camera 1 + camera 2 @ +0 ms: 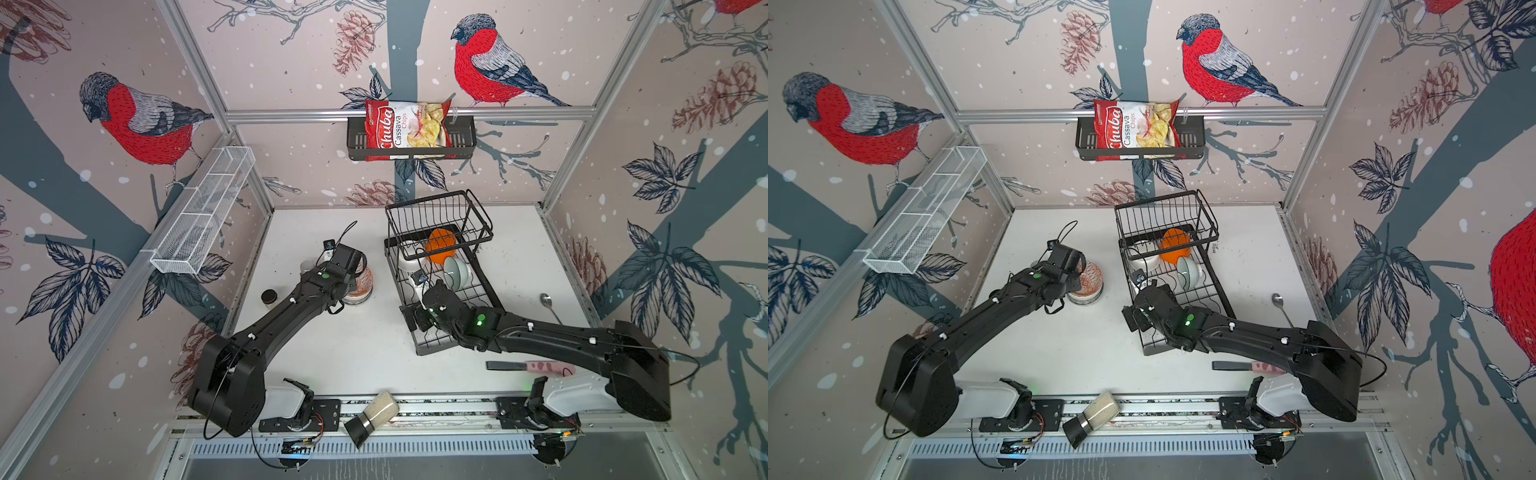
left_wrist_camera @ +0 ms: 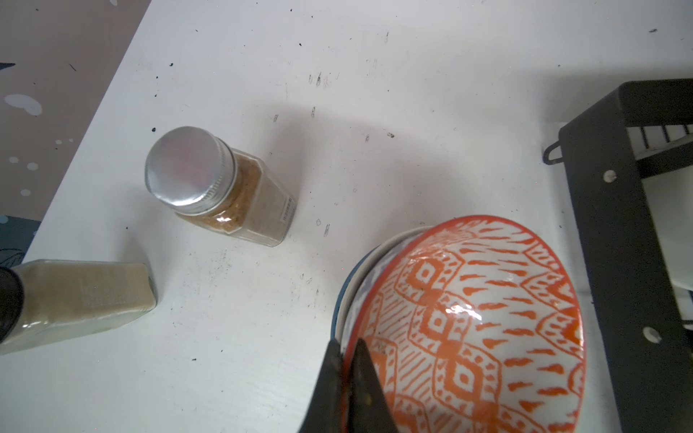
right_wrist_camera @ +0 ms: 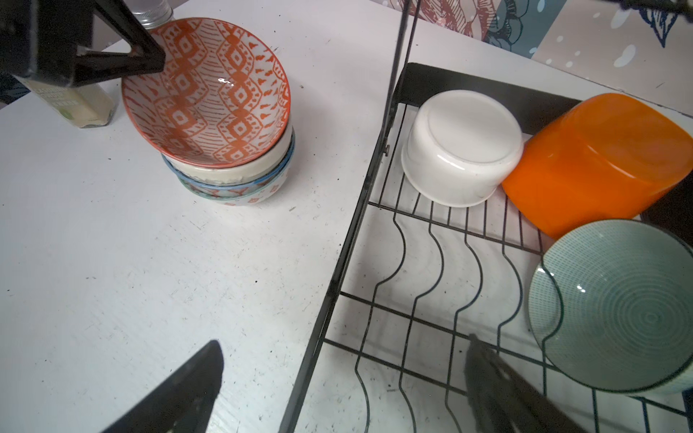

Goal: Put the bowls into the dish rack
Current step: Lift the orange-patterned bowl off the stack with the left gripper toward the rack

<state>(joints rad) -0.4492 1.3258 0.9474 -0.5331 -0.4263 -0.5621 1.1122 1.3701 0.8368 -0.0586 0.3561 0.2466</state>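
Beside the wire dish rack (image 2: 615,243), left gripper (image 2: 347,348) tight on rim of glossy orange-patterned bowl (image 2: 468,318); right gripper (image 3: 344,341) spread.

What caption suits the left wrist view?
Left gripper shut on the rim of an orange-patterned ceramic bowl, beside a silver-capped glass spice jar.

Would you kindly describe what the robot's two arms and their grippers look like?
The left arm and right arm are matte black, with bulky rounded shoulder housings, white base shells, small white clips along the links, a green light by each wrist and thin black cables looping off. The left gripper and right gripper have black fingers tapering to points.
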